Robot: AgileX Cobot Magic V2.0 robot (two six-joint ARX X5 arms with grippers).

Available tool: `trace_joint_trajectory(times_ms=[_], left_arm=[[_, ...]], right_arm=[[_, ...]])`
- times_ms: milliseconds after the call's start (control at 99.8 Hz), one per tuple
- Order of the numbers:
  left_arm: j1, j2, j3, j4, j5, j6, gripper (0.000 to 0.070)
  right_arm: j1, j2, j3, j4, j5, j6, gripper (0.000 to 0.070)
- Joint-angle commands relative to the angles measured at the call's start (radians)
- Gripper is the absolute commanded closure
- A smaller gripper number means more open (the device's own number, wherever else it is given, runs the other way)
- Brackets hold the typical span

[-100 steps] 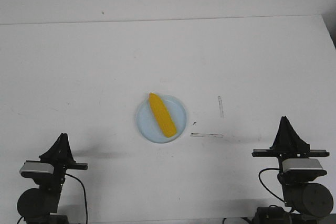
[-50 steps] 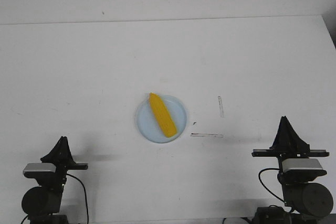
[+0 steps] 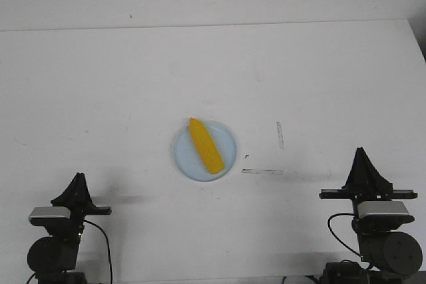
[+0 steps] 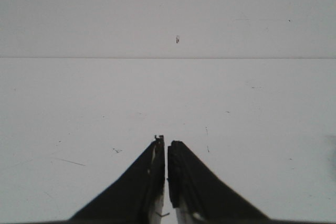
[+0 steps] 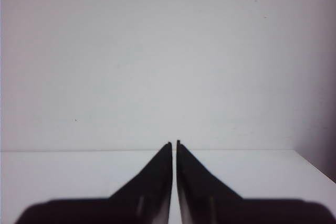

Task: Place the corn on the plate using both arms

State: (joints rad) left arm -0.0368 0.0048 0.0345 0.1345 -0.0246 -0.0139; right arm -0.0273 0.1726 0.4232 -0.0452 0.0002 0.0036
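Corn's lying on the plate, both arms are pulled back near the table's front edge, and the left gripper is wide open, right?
Not quite. The left gripper is shut: the left wrist view shows its fingers nearly touching, with nothing between them. The rest holds: in the front view the corn lies on the plate, and both arms sit back near the front edge, the right gripper shut too.

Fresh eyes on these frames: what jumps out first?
The bright yellow corn grabs the eye: it lies diagonally on the pale blue plate near the middle of the white table, pointed end toward the far side. Next, the two black arms parked at the near edge, the left gripper and the right gripper, both shut and empty, well clear of the plate.
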Motion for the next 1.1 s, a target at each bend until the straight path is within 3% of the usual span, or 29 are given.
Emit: trace_joint_trajectory(times_ms=[0, 792, 942, 1093], left_arm=[[0.000, -0.002, -0.021, 0.017, -0.002, -0.002, 0.0699], [0.000, -0.002, -0.021, 0.017, -0.002, -0.002, 0.0699], [0.000, -0.002, -0.021, 0.017, -0.002, -0.002, 0.0699], [0.000, -0.002, -0.021, 0.017, -0.002, -0.002, 0.0699]], right_arm=[[0.000, -0.002, 0.001, 0.008, 0.000, -0.004, 0.0689], [0.000, -0.002, 0.001, 0.004, 0.000, -0.008, 0.0689], [0.012, -0.019, -0.045, 0.008, -0.070, -0.005, 0.0689], [0.019, -0.032, -0.127, 0.031, -0.065, -0.004, 0.0689]])
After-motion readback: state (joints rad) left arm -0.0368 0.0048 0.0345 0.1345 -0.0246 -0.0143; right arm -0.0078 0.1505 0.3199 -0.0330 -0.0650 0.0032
